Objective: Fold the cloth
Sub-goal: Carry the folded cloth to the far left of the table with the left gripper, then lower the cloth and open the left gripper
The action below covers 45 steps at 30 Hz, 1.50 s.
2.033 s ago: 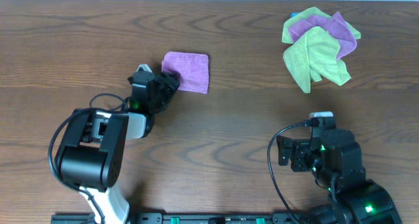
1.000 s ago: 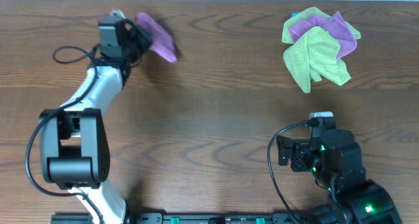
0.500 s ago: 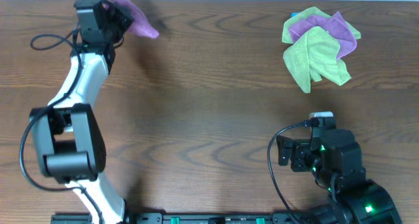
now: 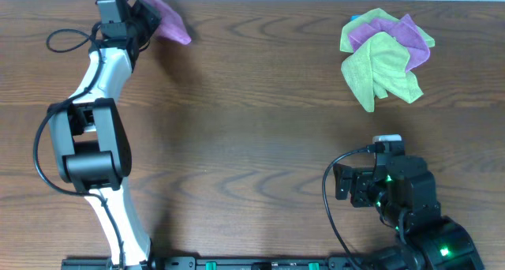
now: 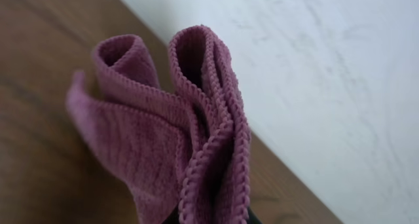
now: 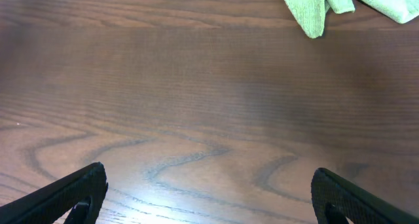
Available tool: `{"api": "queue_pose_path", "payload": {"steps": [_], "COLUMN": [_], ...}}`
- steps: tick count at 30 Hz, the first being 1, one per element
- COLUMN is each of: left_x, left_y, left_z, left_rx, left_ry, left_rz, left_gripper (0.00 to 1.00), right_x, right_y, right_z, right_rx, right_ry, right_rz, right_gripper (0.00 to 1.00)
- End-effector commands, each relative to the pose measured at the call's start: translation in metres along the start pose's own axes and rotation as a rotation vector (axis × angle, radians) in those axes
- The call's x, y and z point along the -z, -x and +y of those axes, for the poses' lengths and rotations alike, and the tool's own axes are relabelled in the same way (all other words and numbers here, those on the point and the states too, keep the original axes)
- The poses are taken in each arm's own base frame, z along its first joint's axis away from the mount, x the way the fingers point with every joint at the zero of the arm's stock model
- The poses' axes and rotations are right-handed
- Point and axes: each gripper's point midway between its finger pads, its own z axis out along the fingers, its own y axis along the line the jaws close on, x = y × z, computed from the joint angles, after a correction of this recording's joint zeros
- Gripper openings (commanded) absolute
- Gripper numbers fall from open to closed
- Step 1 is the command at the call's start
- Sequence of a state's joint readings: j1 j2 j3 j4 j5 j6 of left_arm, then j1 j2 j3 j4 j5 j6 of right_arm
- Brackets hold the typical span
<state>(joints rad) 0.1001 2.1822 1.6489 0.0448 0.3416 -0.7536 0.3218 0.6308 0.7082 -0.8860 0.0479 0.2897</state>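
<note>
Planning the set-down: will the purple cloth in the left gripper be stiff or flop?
Likely floppy: the cloth curls in loose layers from the left gripper. Probably light, as one pinch carries it. Its fuzzy weave looks unlikely to slip.

My left claw [image 4: 144, 19] was at the far left corner of the tabletop [image 4: 252, 144]. The cloth [image 4: 167, 24] was pinched in it and stuck out to its right, close to the far edge. A heap of other cloths [image 4: 384, 57] lay on the tabletop at the far right. My right claw [image 4: 346, 187] sat at the near right, well apart from that heap, which lay beyond it.
</note>
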Motion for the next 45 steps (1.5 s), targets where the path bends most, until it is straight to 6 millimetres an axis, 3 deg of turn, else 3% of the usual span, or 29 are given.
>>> {"api": "queue_pose_path", "payload": {"steps": [1,9,20,24,29,31,38,43,45], "left_x": [0.003,0.012,0.018,0.024,0.030,0.031,0.047,0.078,0.098], "left_y": [0.014,0.014,-0.006,-0.010,-0.013,-0.013,-0.002,0.009,0.013], "left_z": [0.010,0.047,0.071,0.086,0.099,0.100,0.089,0.072,0.058], "left_rx": [-0.007,0.029,0.043,0.065,0.087,0.075,0.019,-0.035,-0.053], "left_ry": [0.014,0.111,0.212,0.269,0.311,0.313,0.322,0.345,0.341], "left_rz": [-0.004,0.043,0.122,0.141,0.162,0.167,0.145,0.126,0.121], "left_gripper": [0.06,0.06,0.07,0.39,0.53,0.67,0.68,0.68,0.69], "right_x": [0.000,0.000,0.000,0.000,0.000,0.000,0.000,0.000,0.000], "right_y": [-0.001,-0.001,-0.001,-0.001,-0.001,-0.001,-0.001,-0.001,-0.001], "right_z": [-0.002,-0.002,-0.002,-0.002,-0.002,-0.002,-0.002,-0.002,-0.002], "right_rx": [-0.023,-0.023,-0.023,-0.023,-0.023,-0.023,-0.023,-0.023,-0.023], "right_ry": [-0.006,-0.006,-0.006,-0.006,-0.006,-0.006,-0.006,-0.006,-0.006], "right_rz": [0.000,0.000,0.000,0.000,0.000,0.000,0.000,0.000,0.000], "right_gripper": [0.99,0.99,0.99,0.99,0.99,0.99,0.99,0.99,0.99]}}
